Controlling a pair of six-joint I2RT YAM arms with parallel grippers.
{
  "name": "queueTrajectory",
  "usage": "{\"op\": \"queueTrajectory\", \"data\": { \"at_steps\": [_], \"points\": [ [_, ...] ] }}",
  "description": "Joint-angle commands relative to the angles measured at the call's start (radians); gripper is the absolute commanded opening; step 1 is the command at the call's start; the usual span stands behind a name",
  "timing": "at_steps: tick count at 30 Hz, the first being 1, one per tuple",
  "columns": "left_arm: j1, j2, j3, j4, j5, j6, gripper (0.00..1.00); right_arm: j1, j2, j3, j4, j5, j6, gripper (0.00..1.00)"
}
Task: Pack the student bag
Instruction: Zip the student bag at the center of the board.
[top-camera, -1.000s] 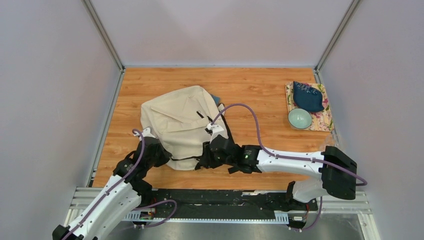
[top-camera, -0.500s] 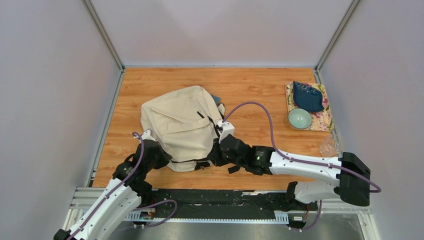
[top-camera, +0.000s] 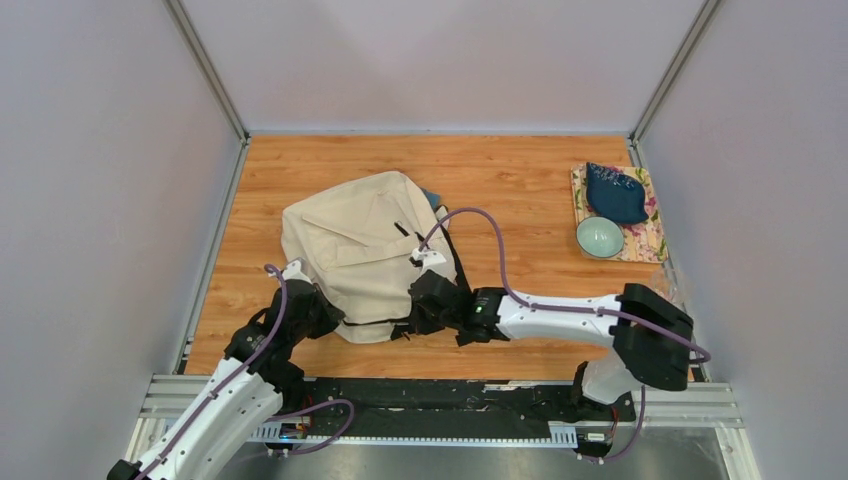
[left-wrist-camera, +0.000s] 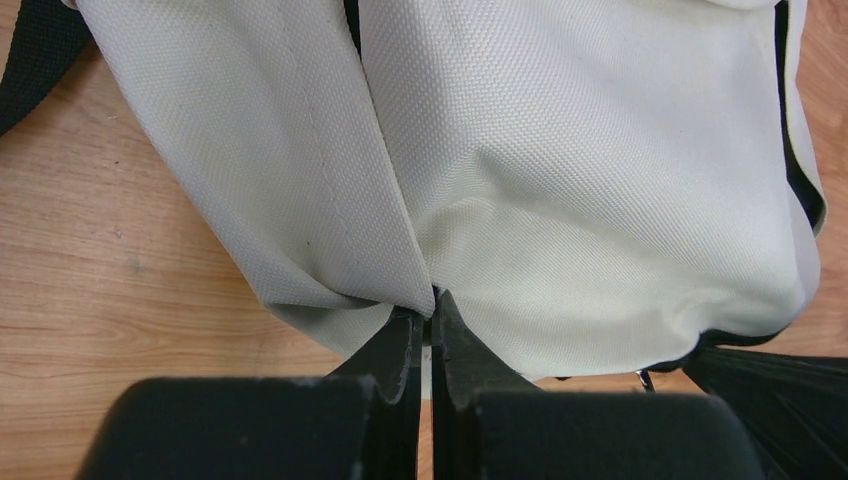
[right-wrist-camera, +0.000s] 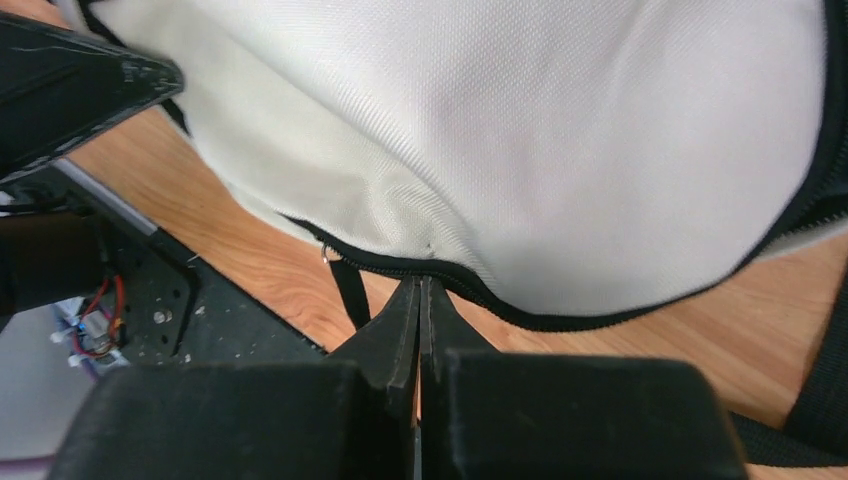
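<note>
Two grippers now sit at the near edge of the student bag (top-camera: 350, 245), the large soft cream canvas backpack with black straps, which lies slumped on the wooden table (top-camera: 520, 175) left of centre and just ahead of the arm bases; your left gripper (left-wrist-camera: 432, 300) is as it was, fingers pressed together on a fold of cream canvas at the bag's near left corner; the change is on your right: the right gripper (right-wrist-camera: 420, 285), slightly apart a second ago, has shut after the arm swung out and came back in, and its tips are empty, just by the black zip edging (right-wrist-camera: 600, 315) along the near rim, the canvas puckering just above them; I judge this gives you only the left hold from which to lift or spread the mouth, so the opening step can't begin yet; the pale teal bowl (top-camera: 599, 237) and the dark blue textured item (top-camera: 615, 192) rest on the floral mat (top-camera: 652, 243) far to the right, well apart from the bag; the right bite looks thin and may slip.
</note>
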Motion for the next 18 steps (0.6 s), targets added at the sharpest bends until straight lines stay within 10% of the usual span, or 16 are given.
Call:
{"op": "queueTrajectory", "data": {
  "at_steps": [1,12,18],
  "points": [
    [0.004,-0.015,0.046,0.036,0.04,-0.005,0.0,-0.026,0.107,0.065,0.021,0.012,-0.008,0.0],
    [0.004,-0.057,0.058,0.001,0.015,-0.007,0.0,-0.033,0.058,-0.021,-0.059,0.062,0.044,0.04],
    [0.004,-0.054,0.067,0.001,0.02,-0.002,0.0,-0.033,-0.156,-0.116,0.01,0.007,0.206,0.5]
  ]
}}
